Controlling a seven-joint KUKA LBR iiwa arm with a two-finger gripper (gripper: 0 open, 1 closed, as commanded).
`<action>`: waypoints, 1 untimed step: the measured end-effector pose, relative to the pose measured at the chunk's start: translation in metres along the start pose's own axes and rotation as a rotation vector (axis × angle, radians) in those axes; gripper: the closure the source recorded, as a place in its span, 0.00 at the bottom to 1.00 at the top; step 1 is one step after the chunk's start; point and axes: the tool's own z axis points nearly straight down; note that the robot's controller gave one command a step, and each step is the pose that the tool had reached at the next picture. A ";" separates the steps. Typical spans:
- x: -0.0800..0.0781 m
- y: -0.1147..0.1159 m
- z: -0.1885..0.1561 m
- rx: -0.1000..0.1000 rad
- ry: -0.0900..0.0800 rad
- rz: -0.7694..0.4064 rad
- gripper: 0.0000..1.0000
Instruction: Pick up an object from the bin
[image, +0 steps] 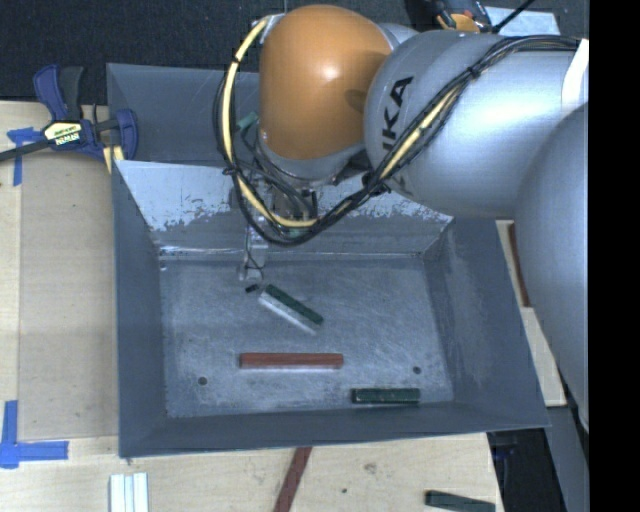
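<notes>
**Grey metal bin (135, 330) seen from above, read from left to right.** We meet first the bin's sloping left wall and a stretch of scuffed floor. Next comes the gripper (252, 272), hanging low near the back wall and left of the floor's middle. Its slim dark tip points down at the floor. We cannot tell whether it is parted or closed.

Just beside the tip, to its right and a little toward the front wall, lies a short grey-green bar (291, 306). It rests flat on the floor and slanted, with its upper-left end nearest the tip. We cannot tell whether that end touches the tip. This bar is the thing closest to the gripper.

Farther toward the front from the tip, a longer red-brown bar (290, 361) lies flat and parallel to the front wall, apart from the grey-green bar. Right of both and farthest from the tip, a dark green bar (385, 397) lies flat close to the front wall.

Above the gripper we see the wrist's rounded orange cover (320, 80), looped with yellow and black cables (236, 90). The silver arm (480, 130) enters from the right.
</notes>
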 end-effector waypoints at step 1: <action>-0.002 -0.001 -0.006 -0.001 -0.009 0.003 0.00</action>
